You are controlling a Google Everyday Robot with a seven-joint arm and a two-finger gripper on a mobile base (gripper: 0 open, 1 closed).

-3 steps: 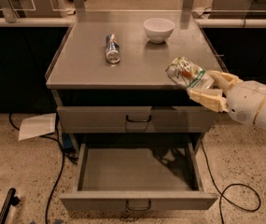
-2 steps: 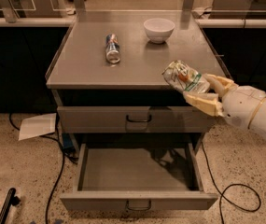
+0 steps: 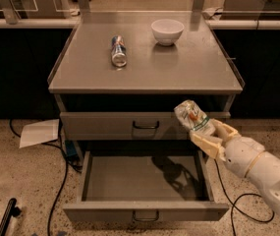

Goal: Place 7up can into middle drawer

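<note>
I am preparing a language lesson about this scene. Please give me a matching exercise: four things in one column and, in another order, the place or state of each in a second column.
Things
1. 7up can
2. bowl
3. slim can
4. middle drawer

Places or states
a. pulled open, under the shut drawer
b. lying on its side on the tabletop
c. held in the air by the fingers of the gripper, near the right end of the drawers
d. standing upright near the back of the tabletop

Pairs: 1-c, 2-d, 3-b, 4-a

High front view down onto cabinet (image 3: 179, 68), claw (image 3: 209, 132) at lower right
</note>
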